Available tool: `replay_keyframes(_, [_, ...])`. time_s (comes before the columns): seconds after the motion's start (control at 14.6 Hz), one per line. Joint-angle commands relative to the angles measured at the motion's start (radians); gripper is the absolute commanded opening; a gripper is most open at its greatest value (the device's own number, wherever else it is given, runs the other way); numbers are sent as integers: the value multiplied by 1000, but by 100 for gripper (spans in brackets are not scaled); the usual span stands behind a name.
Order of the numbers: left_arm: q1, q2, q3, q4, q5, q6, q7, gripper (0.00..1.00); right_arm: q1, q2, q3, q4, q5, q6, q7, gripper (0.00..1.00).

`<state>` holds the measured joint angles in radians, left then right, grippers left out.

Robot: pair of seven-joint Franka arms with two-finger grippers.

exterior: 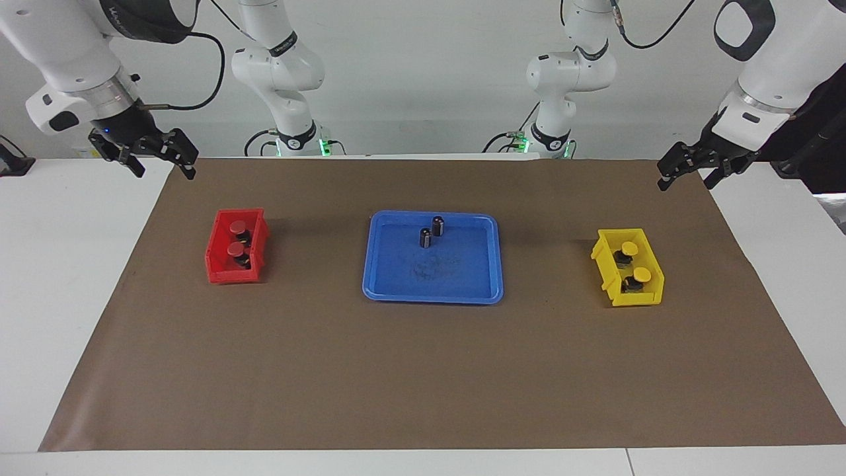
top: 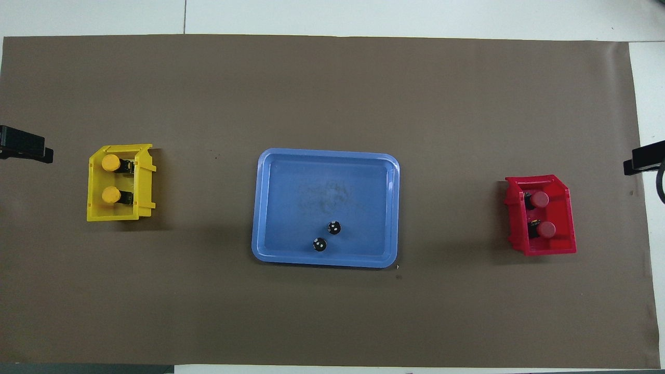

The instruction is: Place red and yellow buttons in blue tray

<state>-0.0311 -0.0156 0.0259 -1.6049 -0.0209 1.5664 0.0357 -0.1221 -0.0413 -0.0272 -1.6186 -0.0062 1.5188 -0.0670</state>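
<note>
Your blue tray [exterior: 433,291] is sitting mid-frame on the brown paper mat [exterior: 423,383], and two dark cylinders [exterior: 431,232] are standing upright inside it, near its upper rim in the facing view. Your two red buttons [exterior: 236,239] are lying in the red bin [exterior: 215,254] at center-left of that view, the two yellow buttons [exterior: 633,262] in the yellow bin [exterior: 605,261] at center-right. Your right gripper [exterior: 158,158] is hanging with jaws spread and empty at the upper left, over the mat's corner; your left gripper [exterior: 687,173] is hanging likewise, spread and empty, at the upper right.
</note>
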Motion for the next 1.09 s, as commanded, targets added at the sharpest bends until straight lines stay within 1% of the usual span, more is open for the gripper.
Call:
replay_keyframes(0.0, [5,-23,-1,-23,-13,-8,1,100,2,-3,-3,2,-6,-8,13,100])
replay_keyframes(0.55, [5,-23,-1,-23,-13,-8,1,100,5,-5,-3,2,-8,-8,9,100])
replay_keyframes(0.68, [5,-23,-1,-23,-13,-8,1,100,7,-2,-2,2,-2,9,10,100])
replay_keyframes(0.75, [5,-23,-1,-23,-13,-8,1,100,24,-2,-3,2,-3,18,9,100])
replay_keyframes(0.89, [5,-23,-1,-23,-13,-8,1,100,33,-5,-3,-18,-6,18,7,99])
replay_keyframes(1.03, [5,-23,-1,-23,-13,-8,1,100,30,-12,-3,-35,-5,44,7,99])
